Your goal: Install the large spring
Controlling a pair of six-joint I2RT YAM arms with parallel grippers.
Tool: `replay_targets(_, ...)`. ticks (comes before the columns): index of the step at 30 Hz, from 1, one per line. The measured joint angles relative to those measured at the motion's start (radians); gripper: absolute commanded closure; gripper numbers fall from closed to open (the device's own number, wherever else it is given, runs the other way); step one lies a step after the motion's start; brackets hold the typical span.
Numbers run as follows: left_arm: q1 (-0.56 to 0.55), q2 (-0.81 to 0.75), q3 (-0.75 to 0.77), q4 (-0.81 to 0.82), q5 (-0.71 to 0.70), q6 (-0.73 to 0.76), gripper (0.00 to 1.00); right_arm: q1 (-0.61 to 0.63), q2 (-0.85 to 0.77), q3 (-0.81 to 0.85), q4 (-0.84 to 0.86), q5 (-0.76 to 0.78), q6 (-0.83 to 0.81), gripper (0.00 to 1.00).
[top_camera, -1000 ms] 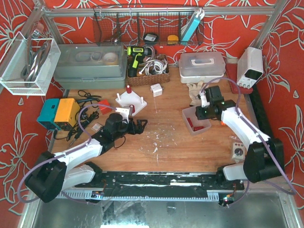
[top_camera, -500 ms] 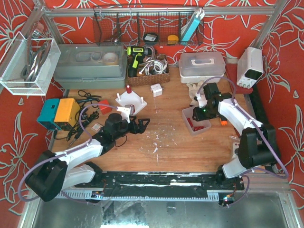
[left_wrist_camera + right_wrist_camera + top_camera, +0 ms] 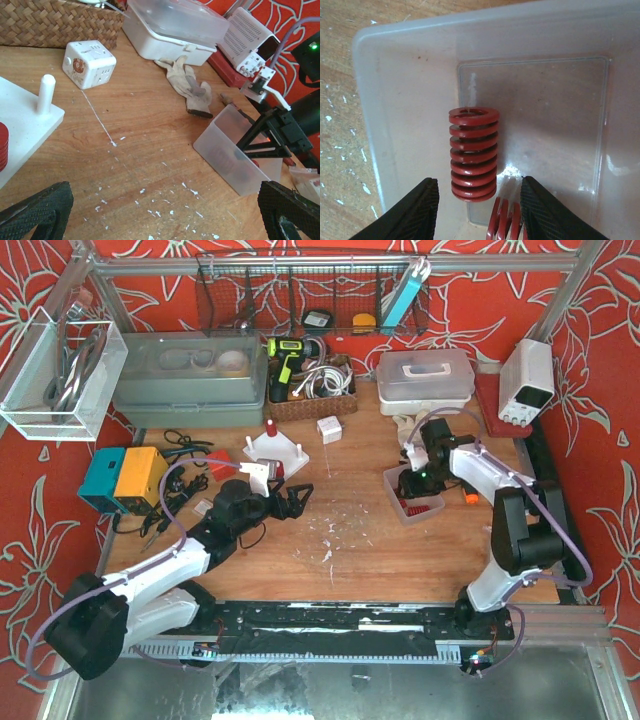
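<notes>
Inside the translucent bin [image 3: 410, 75] a large red spring [image 3: 473, 152] lies on the floor, and a second red spring [image 3: 507, 220] shows at the bottom edge. My right gripper [image 3: 479, 200] points down into the bin, open, one finger on each side of the large spring's near end without touching it. In the top view the right gripper [image 3: 415, 483] is over the bin [image 3: 432, 508] at centre right. The white base plate [image 3: 275, 452] with upright pegs [image 3: 46, 92] stands at centre left. My left gripper [image 3: 290, 502] hovers wide open and empty just in front of it.
A white cube [image 3: 89, 63] lies between the plate and the bin, and a crumpled glove behind the bin. A white lidded box [image 3: 425, 380], wicker basket [image 3: 310, 390] and grey tub [image 3: 190, 375] line the back. A teal and yellow box [image 3: 125, 478] sits far left.
My right gripper has swung left and lower into the bin, and its jaws have spread wider. The left arm has barely shifted.
</notes>
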Motion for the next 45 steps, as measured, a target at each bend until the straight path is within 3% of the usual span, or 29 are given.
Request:
replay_targets(27, -0.007, -0.037, 0.0, -0.015, -0.037, 0.012, 0.0, 0.024, 0.116, -0.001, 0.043, 0.119, -0.003, 0.58)
replay_targets(39, -0.007, -0.037, 0.0, -0.019, -0.06, 0.011, 0.0, 0.045, 0.087, -0.006, 0.055, 0.172, -0.011, 0.99)
replay_targets(45, -0.007, -0.037, 0.0, -0.056, -0.118, -0.005, 0.0, 0.084, -0.046, 0.002, 0.043, 0.207, -0.012, 1.0)
